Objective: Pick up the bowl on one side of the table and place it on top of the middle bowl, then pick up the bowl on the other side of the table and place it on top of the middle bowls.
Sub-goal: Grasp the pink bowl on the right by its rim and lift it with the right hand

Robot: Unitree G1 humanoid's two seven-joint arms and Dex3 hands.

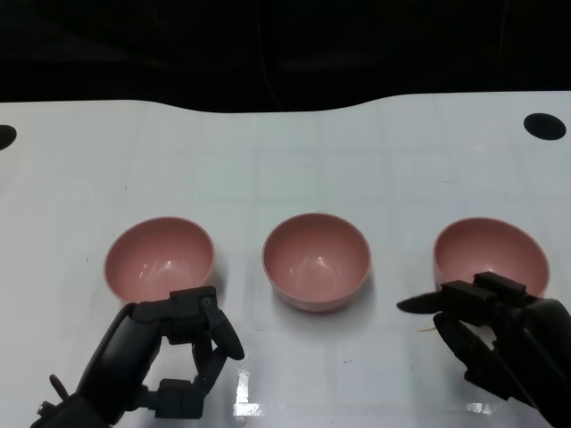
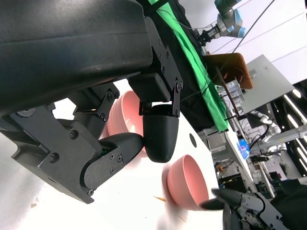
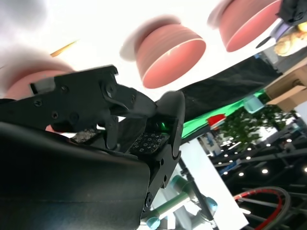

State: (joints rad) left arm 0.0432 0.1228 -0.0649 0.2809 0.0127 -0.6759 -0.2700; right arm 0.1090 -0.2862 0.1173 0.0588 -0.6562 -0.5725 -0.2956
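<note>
I see my left robot hand [image 2: 120, 139] empty over the white counter [image 2: 129, 196], one pink bowl [image 2: 123, 117] behind its fingertips, another [image 2: 187, 184] at five o'clock.

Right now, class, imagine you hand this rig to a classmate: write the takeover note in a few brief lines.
Left hand: holds nothing, just in front of the left pink plastic bowl.
Right hand: holds nothing, at the near rim of the right pink plastic bowl.
Middle pink plastic bowl: alone, nothing stacked on it.
Done: nothing.
Left: stack both side bowls onto the middle one.
</note>
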